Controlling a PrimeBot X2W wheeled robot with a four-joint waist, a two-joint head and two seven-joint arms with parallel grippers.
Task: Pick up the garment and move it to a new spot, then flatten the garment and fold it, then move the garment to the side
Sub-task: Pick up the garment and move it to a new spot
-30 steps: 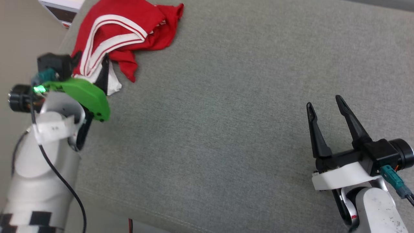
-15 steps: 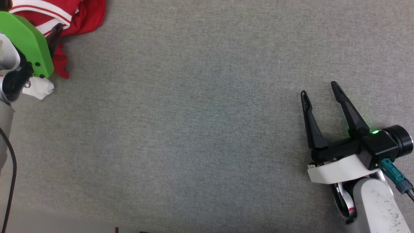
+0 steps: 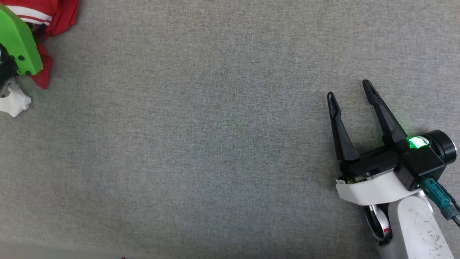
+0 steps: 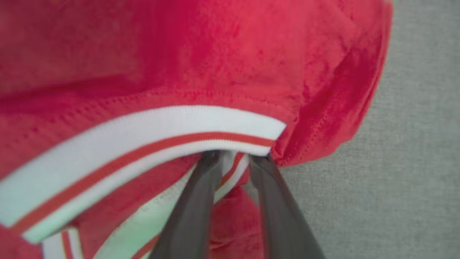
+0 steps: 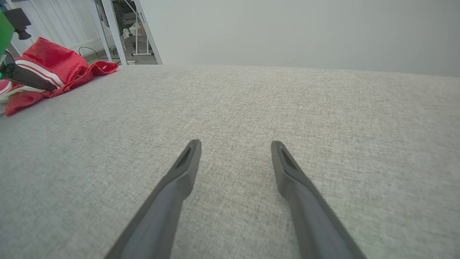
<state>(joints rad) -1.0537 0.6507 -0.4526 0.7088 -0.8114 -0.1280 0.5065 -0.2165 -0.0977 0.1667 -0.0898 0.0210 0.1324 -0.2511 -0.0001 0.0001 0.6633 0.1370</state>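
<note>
The garment (image 3: 61, 14), red with white-and-red striped trim, lies crumpled at the table's far left corner, and a white sleeve end (image 3: 14, 102) hangs out below it. My left arm's green wrist cover (image 3: 18, 43) sits over the garment. In the left wrist view the left gripper (image 4: 233, 156) is shut on a fold of the striped trim (image 4: 143, 133), its tips tucked under the cloth. From the right wrist camera the garment (image 5: 50, 68) shows far off with a dark left finger (image 5: 28, 78) on it. My right gripper (image 3: 350, 91) rests open above bare table, holding nothing.
Grey fabric covers the table (image 3: 215, 144), and its near edge (image 3: 72, 251) runs along the bottom of the head view. Beyond the far edge stand white frame legs (image 5: 115, 32) and a pale wall (image 5: 287, 28).
The head camera has swung, so garment and left arm now sit at the view's left edge. The left fingers have closed onto the striped trim. The right gripper stays open.
</note>
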